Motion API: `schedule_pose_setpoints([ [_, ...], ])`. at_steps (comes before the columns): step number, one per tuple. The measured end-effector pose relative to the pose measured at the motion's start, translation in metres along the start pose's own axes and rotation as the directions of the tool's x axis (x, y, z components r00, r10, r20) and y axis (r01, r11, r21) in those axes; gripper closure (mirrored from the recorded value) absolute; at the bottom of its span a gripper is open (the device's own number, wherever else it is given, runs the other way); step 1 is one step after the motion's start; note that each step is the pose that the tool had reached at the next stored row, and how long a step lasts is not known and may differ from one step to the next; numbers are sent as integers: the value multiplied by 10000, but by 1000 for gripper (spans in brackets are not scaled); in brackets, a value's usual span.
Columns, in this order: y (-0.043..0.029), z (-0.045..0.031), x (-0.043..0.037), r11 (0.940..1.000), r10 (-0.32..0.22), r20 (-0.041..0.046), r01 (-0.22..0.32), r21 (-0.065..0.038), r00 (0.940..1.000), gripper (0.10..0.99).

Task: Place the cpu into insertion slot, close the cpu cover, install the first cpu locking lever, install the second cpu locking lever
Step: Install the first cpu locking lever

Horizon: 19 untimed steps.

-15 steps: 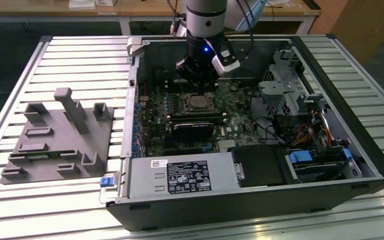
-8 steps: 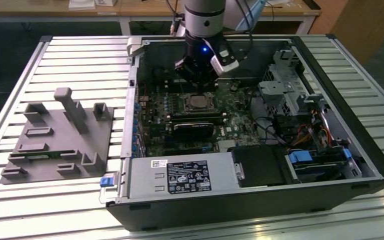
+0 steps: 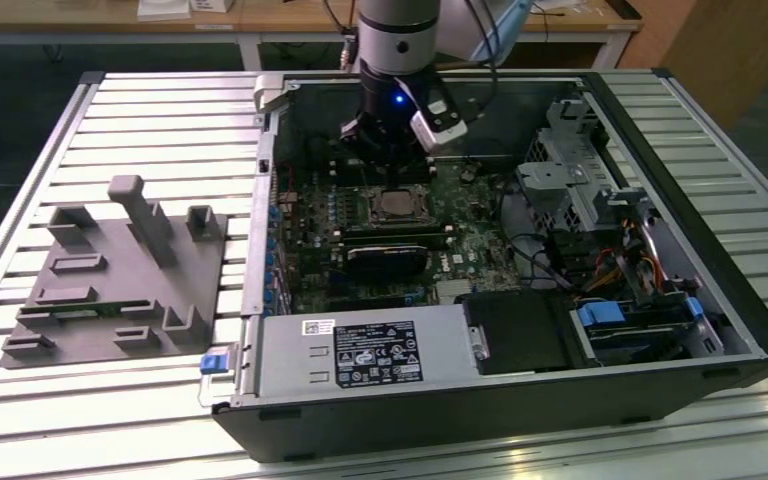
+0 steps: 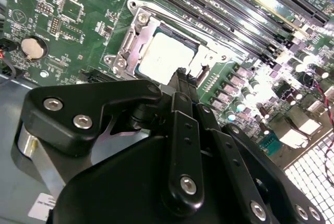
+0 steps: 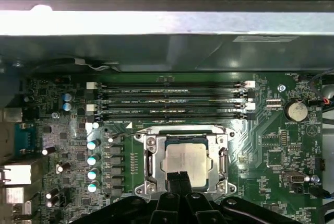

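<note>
One cpu (image 5: 183, 160), a flat square chip with a dull silver-grey top, lies seated in the insertion slot (image 3: 392, 206) on the green motherboard (image 5: 250, 145). The cpu cover (image 5: 151, 162), a silvery frame plate with a square window, lies flat around the chip, so the metal top shows through the window. Whether the locking levers are latched cannot be told. In both wrist views the hand (image 5: 178, 178) hangs over the edge of the cover nearest it, with its black fingertips (image 4: 181, 75) pressed together and nothing visible between them; whether they touch the cover cannot be told. Four long black memory slots (image 5: 167, 98) run parallel beside the socket on the side away from the hand, and a round coin cell (image 5: 296, 110) sits near one end of them. In the exterior view the arm (image 3: 395, 40) reaches straight down into the open computer case (image 3: 678, 160), which lies on a slatted metal tabletop (image 3: 157, 110). On the exterior view's left, a grey moulded fixture (image 3: 117, 275) rests on the tabletop, apart from the case.
</note>
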<state>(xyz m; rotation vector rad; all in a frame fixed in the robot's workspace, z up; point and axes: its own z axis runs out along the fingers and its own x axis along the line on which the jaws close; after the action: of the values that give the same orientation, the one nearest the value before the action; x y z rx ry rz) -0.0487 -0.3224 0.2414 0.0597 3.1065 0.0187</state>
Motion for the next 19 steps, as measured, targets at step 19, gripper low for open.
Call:
schedule_pose_setpoints([
  [19,-6,-5,158,10000,1,1,-1,0,10000,980],
])
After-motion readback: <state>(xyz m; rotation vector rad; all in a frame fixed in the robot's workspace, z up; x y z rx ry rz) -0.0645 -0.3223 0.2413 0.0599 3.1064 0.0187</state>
